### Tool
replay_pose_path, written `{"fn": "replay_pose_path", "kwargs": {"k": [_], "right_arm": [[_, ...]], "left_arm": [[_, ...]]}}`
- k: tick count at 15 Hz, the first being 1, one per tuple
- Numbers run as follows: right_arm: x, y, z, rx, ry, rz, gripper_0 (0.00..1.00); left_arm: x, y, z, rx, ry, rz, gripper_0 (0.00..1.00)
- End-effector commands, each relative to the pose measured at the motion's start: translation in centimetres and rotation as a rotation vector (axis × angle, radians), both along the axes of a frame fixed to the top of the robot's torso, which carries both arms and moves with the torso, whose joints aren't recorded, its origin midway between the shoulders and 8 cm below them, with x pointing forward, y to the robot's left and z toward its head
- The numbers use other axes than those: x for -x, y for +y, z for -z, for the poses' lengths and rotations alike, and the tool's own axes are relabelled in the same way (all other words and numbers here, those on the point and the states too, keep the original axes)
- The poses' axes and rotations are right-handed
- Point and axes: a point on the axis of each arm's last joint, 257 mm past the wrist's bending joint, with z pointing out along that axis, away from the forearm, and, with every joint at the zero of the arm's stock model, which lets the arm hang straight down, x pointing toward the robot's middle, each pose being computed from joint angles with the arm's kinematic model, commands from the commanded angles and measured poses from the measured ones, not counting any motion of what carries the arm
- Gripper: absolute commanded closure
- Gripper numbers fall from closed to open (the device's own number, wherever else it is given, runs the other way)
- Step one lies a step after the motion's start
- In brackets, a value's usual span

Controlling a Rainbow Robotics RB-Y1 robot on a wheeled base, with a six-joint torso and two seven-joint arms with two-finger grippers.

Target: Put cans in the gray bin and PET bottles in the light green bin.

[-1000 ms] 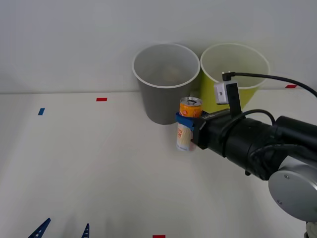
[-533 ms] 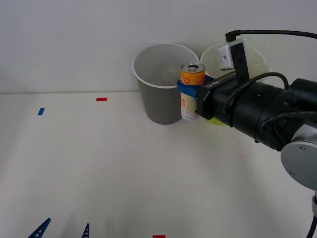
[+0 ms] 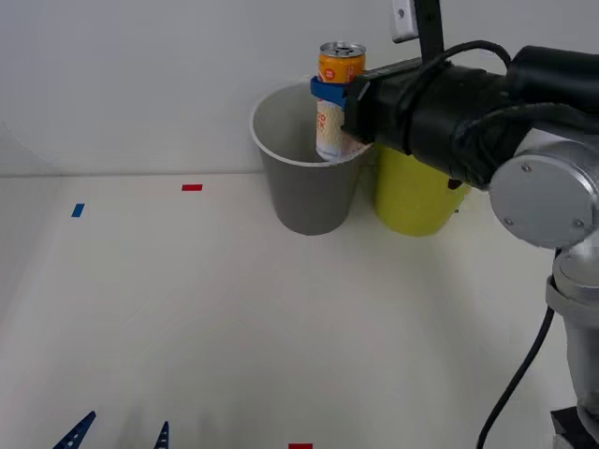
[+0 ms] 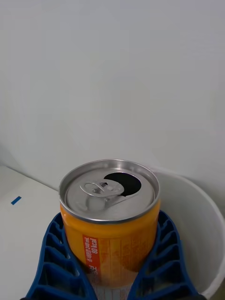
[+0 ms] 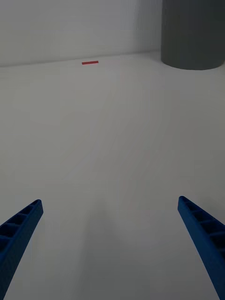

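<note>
Lifted and carried back since a second ago: small slim orange-yellow and white drink can [image 3: 336, 98] with a silver pull-tab top, then low over the counter [image 3: 187, 318] in front of the bins, now held upright over the near right part of the rim of the tall tapered gray plastic bin [image 3: 309, 192], its lower end still above the white rim. Clamped on both sides of the can's body by the ribbed blue jaws of the right gripper [image 3: 329, 94], reaching in from the right. Just beside the gray bin, on its right, the tall yellow-green plastic bin [image 3: 412, 201], partly hidden behind the right arm. Parked low at the near left edge of the counter, the left gripper [image 3: 117, 435], jaws spread apart, holding nothing.
</note>
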Motion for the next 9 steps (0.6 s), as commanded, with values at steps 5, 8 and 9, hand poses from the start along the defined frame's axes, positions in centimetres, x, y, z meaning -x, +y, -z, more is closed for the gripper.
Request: {"fn": "replay_pose_path", "kwargs": {"k": [5, 8, 9], "right_arm": [[-6.9, 2.5, -1.1, -0.080, -0.049, 0.015, 0.97], [-9.4, 3.3, 0.1, -0.100, -0.084, 0.031, 0.97], [-9.5, 3.3, 0.1, -0.090, -0.091, 0.034, 0.98]], "left_arm": [[0.0, 0.0, 0.0, 0.000, 0.000, 0.000, 0.00], [0.0, 0.0, 0.0, 0.000, 0.000, 0.000, 0.00], [0.0, 0.0, 0.0, 0.000, 0.000, 0.000, 0.00]]}}
